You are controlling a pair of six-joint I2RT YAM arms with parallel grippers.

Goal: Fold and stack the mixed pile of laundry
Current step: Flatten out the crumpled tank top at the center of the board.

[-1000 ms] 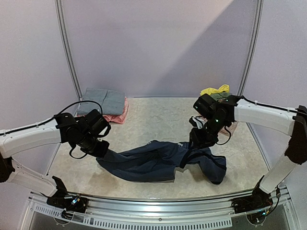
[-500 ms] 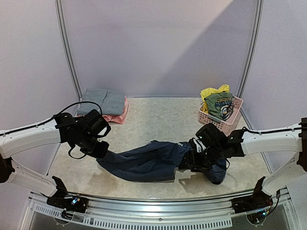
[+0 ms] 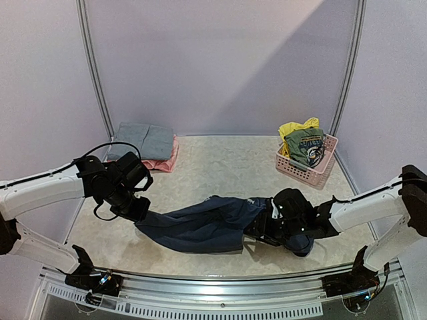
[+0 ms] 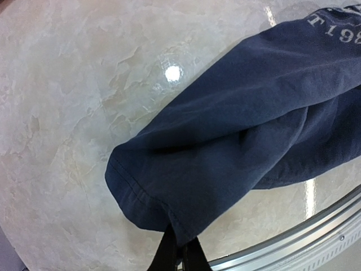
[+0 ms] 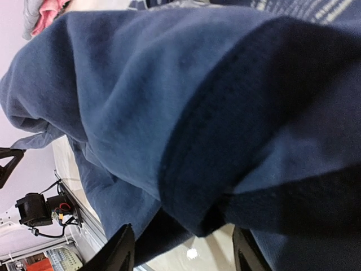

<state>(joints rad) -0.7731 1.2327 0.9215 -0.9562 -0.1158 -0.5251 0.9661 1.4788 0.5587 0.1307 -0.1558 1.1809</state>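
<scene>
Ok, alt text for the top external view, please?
A navy top is stretched across the near side of the table, its left end pinched in the left tool and the right tool low at its right end. Behind, a pink basket holds a green tee and yellow piece at right; folded grey and pink clothes sit at left.

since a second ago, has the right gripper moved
Yes. The right gripper dropped from up by the pink basket toward the near rail, onto the navy top.

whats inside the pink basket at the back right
A green printed tee lies on top, with a yellow piece poking up behind it. Anything beneath them is covered by the clothes and the pink basket wall.
</scene>
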